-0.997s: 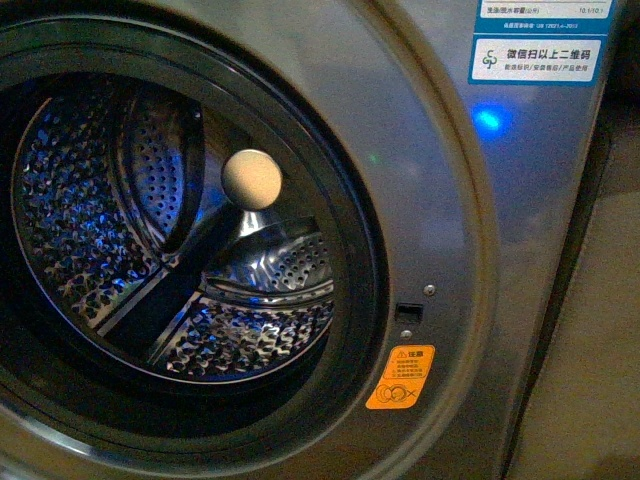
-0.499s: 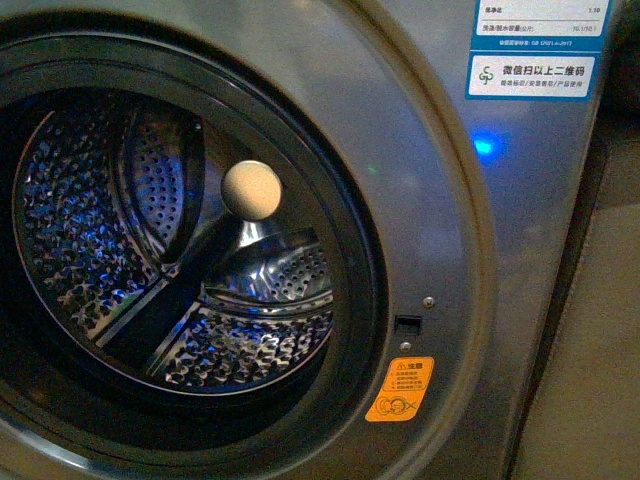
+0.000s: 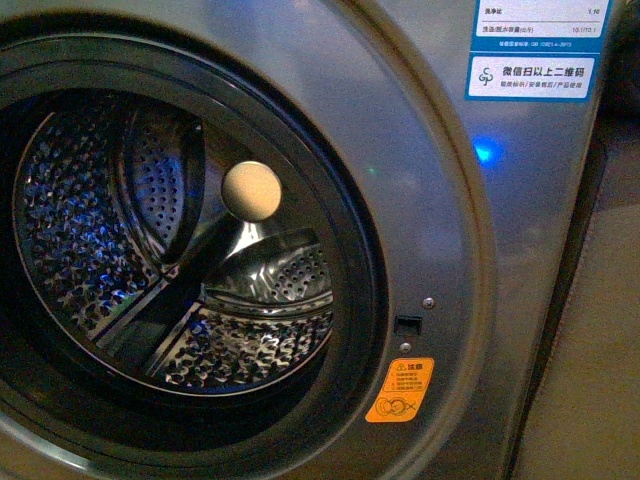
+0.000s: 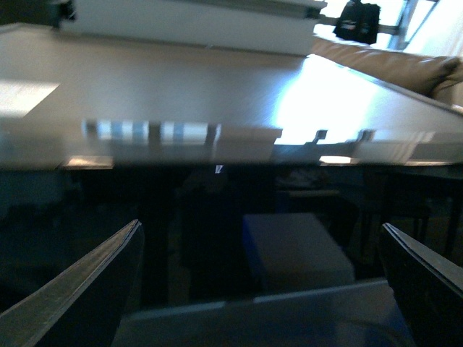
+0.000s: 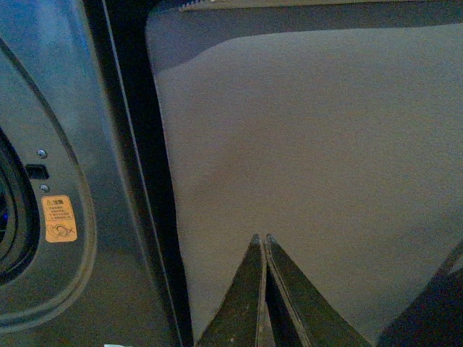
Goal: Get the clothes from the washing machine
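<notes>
The grey washing machine (image 3: 430, 230) fills the front view, its porthole open onto the perforated steel drum (image 3: 90, 230). A cream round disc (image 3: 251, 190) shows at the drum's back. No dark clothes show in the drum or in any view. Neither gripper shows in the front view. My left gripper (image 4: 260, 224) is open and empty, its fingers (image 4: 87, 289) spread wide before a dark, glossy surface. My right gripper (image 5: 260, 237) is shut and empty, before an upright grey panel (image 5: 311, 144) beside the machine's front (image 5: 65, 108).
The orange sticker (image 3: 400, 390), a blue-white label (image 3: 530, 50) and a blue light (image 3: 487, 152) mark the machine's front. The sticker also shows in the right wrist view (image 5: 59, 218). A pale box (image 4: 296, 249) and a tan sofa (image 4: 391, 65) show in the left wrist view.
The front view has not shifted: the machine's porthole and stickers sit where they did a second ago. Nothing was taken hold of or let go.
</notes>
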{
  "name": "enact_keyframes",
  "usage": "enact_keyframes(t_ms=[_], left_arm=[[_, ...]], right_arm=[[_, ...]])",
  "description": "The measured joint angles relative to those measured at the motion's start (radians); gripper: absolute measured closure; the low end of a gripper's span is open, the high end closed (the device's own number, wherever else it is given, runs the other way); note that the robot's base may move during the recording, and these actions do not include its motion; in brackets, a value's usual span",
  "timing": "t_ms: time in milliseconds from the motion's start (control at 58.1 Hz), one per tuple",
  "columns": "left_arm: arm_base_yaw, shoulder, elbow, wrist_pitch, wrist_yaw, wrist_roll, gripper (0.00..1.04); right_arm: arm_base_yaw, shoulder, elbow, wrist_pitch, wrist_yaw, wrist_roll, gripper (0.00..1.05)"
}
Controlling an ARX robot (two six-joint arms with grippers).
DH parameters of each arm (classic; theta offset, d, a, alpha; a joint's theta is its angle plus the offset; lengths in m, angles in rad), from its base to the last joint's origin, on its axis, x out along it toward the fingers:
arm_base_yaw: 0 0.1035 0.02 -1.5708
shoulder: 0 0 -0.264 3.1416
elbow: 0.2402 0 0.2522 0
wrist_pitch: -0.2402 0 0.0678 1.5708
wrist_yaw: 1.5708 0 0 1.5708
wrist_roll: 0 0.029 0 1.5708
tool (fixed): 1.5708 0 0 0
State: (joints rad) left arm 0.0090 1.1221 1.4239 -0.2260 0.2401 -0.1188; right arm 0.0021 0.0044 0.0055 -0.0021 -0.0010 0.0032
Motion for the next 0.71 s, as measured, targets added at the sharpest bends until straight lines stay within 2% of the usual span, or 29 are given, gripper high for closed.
enact_keyframes(t_ms=[86,120,189,258,327,482,550,705], left_arm=[[0.037,-0.047,-0.115,0.000,-0.010,-0.041,0.07],[0.031,-0.066,-0.163,0.014,-0.069,-0.029,0.10],[0.004,-0.132,-0.322,0.124,-0.211,0.039,0.24],[-0.007,-0.215,-0.480,0.217,-0.230,0.075,0.38],[-0.010,-0.301,-0.639,0.298,-0.234,0.096,0.54],[-0.010,-0.423,-0.918,0.418,-0.238,0.108,0.92],[-0.010,-0.455,-0.974,0.443,-0.238,0.109,1.02],[-0.009,-0.517,-1.074,0.482,-0.240,0.111,1.01]], right_arm=[[0.000,0.000,0.000,0.000,0.000,0.000,1.02],[0.000,0.000,0.000,0.000,0.000,0.000,1.02],[0.000,0.000,0.000,0.000,0.000,0.000,1.02],[0.000,0.000,0.000,0.000,0.000,0.000,1.02],[0.000,0.000,0.000,0.000,0.000,-0.002,0.89],[0.000,0.000,0.000,0.000,0.000,-0.002,0.52],[0.000,0.000,0.000,0.000,0.000,-0.002,0.41],[0.000,0.000,0.000,0.000,0.000,-0.002,0.19]])
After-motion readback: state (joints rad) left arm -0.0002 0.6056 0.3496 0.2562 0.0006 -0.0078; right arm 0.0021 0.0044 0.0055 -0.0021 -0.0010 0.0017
